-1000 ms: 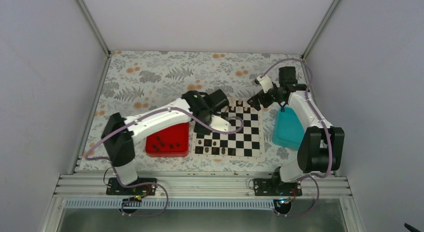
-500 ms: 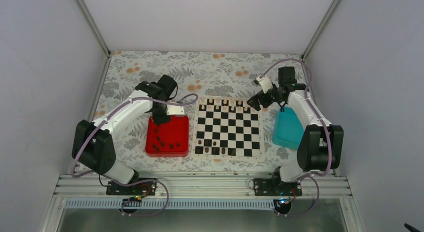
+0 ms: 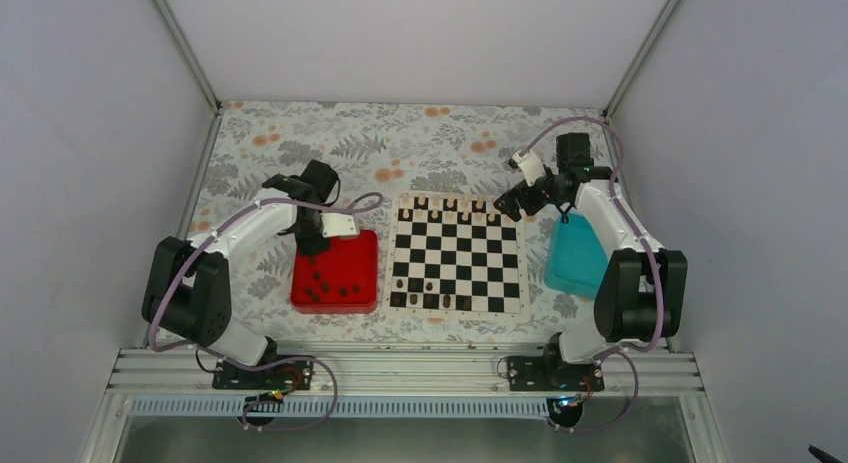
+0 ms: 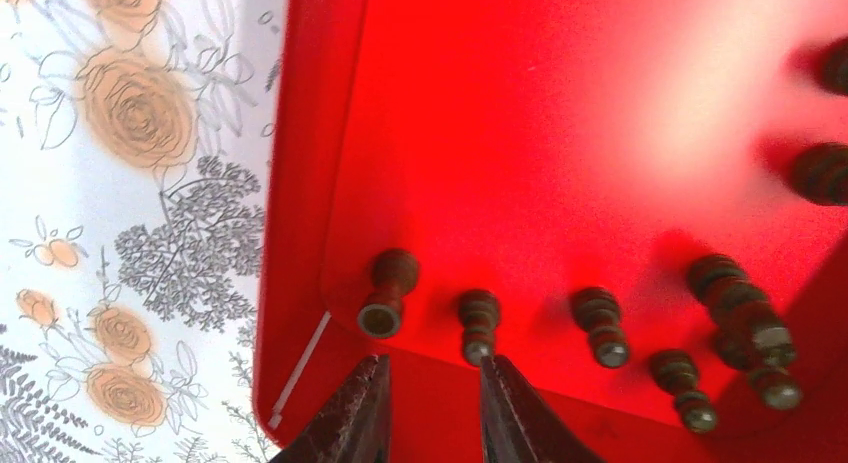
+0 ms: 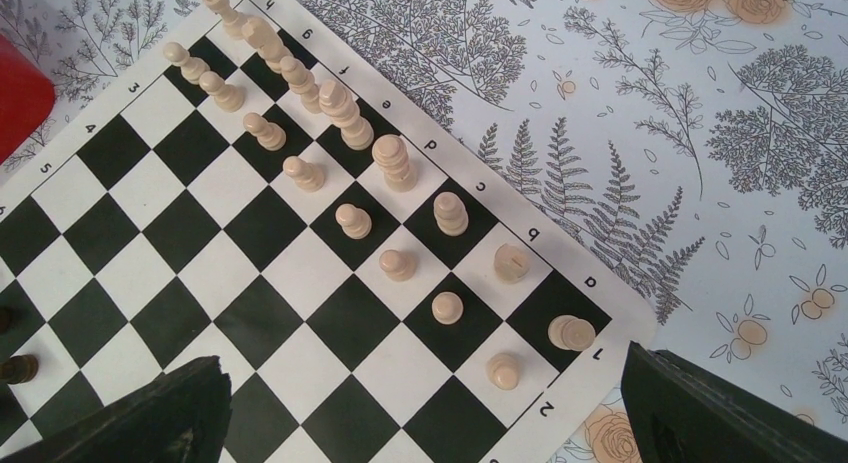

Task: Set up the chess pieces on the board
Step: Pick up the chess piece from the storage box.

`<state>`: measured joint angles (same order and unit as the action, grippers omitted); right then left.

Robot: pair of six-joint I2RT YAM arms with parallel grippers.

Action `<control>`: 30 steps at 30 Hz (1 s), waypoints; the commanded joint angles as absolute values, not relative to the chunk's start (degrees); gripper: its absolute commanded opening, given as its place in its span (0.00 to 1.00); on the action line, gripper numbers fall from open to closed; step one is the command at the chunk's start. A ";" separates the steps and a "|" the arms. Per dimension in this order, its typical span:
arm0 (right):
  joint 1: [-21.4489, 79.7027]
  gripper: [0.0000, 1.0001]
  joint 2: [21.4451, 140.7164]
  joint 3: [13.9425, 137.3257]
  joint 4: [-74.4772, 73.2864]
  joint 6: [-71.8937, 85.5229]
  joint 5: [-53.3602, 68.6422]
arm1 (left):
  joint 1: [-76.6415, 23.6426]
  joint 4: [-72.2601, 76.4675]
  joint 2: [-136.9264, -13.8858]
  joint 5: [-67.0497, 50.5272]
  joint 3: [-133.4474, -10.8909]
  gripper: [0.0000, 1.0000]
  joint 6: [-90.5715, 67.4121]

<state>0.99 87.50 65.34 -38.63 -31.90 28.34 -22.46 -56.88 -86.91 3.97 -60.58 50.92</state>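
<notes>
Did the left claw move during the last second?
Yes. The left claw went left, from above the board to the far left corner of the red tray.

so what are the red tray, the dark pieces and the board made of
Red tray: likely moulded plastic, glossy, with a bright sheen and rounded corner. Chess pieces: probably turned wood, dark stained, ringed profiles; could be plastic. Board: thin printed sheet, matte, lying flat; vinyl or card, unclear.

Overhead view from behind, wrist views close above red tray (image 4: 560, 133), board (image 5: 205, 283)
</notes>
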 commanded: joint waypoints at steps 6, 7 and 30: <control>0.61 1.00 88.04 66.80 -39.10 -32.80 30.11 | -18.60 -51.20 -88.79 2.07 -58.73 0.24 53.00; 0.58 1.00 88.07 66.80 -39.15 -32.86 30.08 | -18.42 -50.93 -88.98 1.87 -58.59 0.24 53.06; 0.54 1.00 88.75 66.80 -39.53 -33.24 30.36 | -17.14 -46.87 -91.36 4.84 -56.31 0.25 52.35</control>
